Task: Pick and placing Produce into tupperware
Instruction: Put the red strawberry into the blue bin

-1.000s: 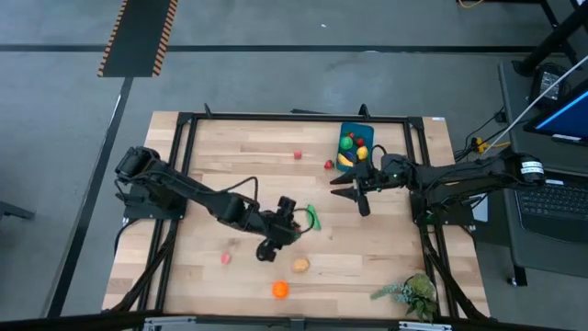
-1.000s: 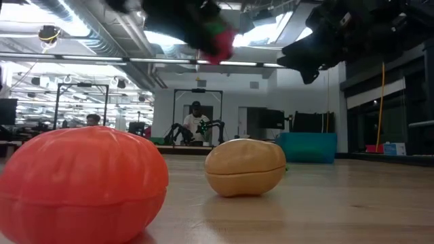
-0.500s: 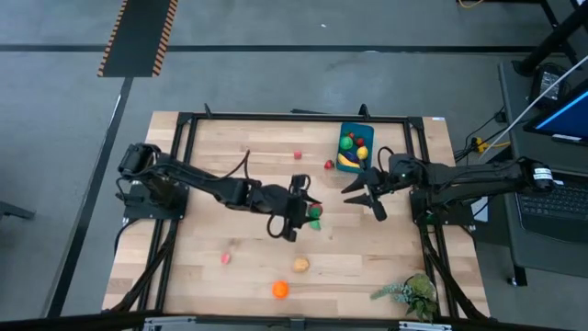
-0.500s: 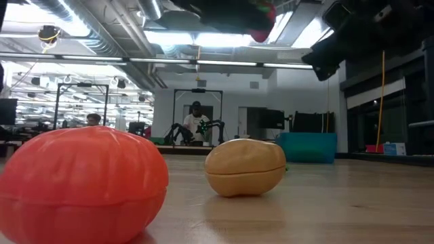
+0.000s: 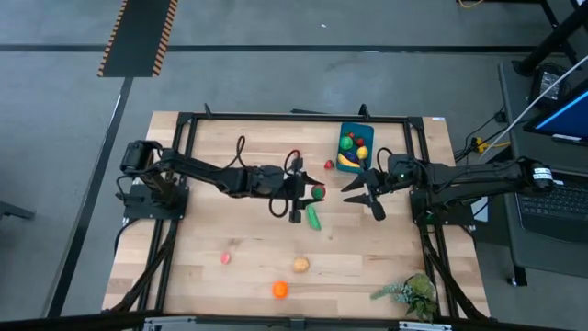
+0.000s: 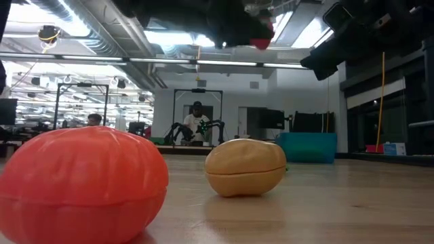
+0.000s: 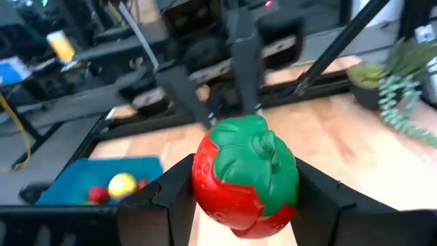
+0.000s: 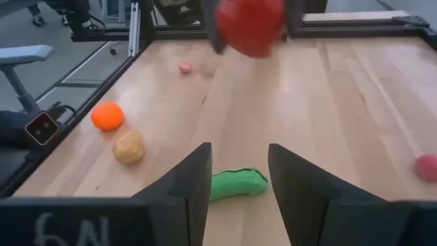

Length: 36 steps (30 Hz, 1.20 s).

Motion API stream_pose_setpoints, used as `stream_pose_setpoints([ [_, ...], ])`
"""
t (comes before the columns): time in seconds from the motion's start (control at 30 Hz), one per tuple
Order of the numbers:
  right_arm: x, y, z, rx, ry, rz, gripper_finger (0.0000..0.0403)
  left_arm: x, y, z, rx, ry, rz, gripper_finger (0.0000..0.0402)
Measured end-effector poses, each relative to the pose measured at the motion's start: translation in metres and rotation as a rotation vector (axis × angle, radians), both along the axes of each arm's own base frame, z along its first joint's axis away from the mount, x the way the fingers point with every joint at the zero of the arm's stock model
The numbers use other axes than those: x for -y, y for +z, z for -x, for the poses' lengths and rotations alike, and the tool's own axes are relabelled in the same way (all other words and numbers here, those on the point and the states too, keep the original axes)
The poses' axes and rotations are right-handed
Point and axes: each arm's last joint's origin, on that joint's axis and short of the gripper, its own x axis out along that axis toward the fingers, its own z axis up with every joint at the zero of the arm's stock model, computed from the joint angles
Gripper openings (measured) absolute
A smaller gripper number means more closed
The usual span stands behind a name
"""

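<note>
Left gripper (image 5: 310, 192) above mid-bench (image 5: 248, 239), fingers (image 7: 174, 198) clenched on a red toy strawberry (image 7: 246, 174) with green cap. Right gripper (image 5: 360, 191) nearby, fingers (image 8: 188, 188) parted and holding nothing, green cucumber (image 5: 314, 217) lying between. Blue tupperware (image 5: 354, 147) at far edge, several pieces inside.
</note>
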Motion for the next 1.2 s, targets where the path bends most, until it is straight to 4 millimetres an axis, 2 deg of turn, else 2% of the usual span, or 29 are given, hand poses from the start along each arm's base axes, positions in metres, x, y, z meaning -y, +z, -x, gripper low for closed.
stream_pose_setpoints([
  [0.1,0.001,0.000,0.000,0.000,-0.010,0.025,0.0147,-0.006,-0.005,0.002,0.012,-0.007,0.031,0.0177],
  [0.33,0.003,-0.001,0.000,0.003,-0.063,0.117,0.0147,-0.016,-0.014,0.012,0.174,-0.079,0.123,0.0177],
  [0.47,0.005,0.000,-0.001,0.007,-0.128,0.146,0.0147,-0.021,-0.022,0.019,0.197,-0.088,0.167,0.0177],
  [0.7,0.006,0.002,-0.001,0.031,-0.145,0.157,0.0149,-0.026,-0.022,0.020,0.220,-0.081,0.166,0.0177],
  [0.8,0.006,0.004,-0.003,0.059,-0.147,0.162,0.0165,-0.028,-0.022,0.020,0.217,-0.115,0.171,0.0177],
  [1.07,0.007,0.011,-0.007,0.142,-0.180,0.218,0.0235,-0.034,-0.023,0.021,0.211,-0.099,0.172,0.0177],
  [1.2,0.008,0.011,-0.014,0.186,-0.184,0.218,0.0253,-0.035,-0.024,0.021,0.194,-0.097,0.174,0.0177],
])
